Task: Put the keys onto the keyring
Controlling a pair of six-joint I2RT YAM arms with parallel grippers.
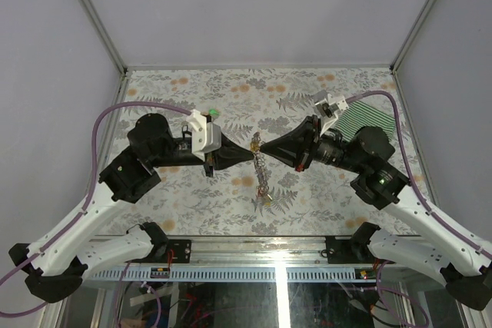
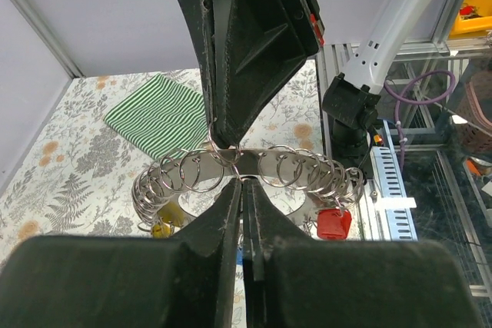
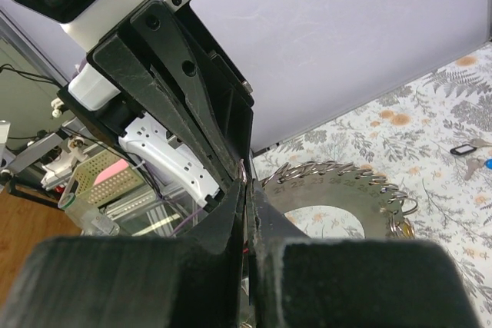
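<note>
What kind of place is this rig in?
Probably a lab robot cell: plain grey enclosure walls on aluminium frame rails, a floral-print table covering, a white slotted cable duct along the near edge.

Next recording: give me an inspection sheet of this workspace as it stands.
Surface: floral-patterned table.
Job's things: keyring hangs between the arms, lined with small split rings; red key and yellow key hang from it; black key and blue key lie loose on the table.
Clutter: green striped cloth, far right.
End effectors: left end effector and right end effector both shut, tip to tip, pinching the keyring's upper edge.
Cables: purple cables along both arms, apart from the keyring.
Surroundings: grey enclosure walls; shelving and bins seen beyond.
</note>
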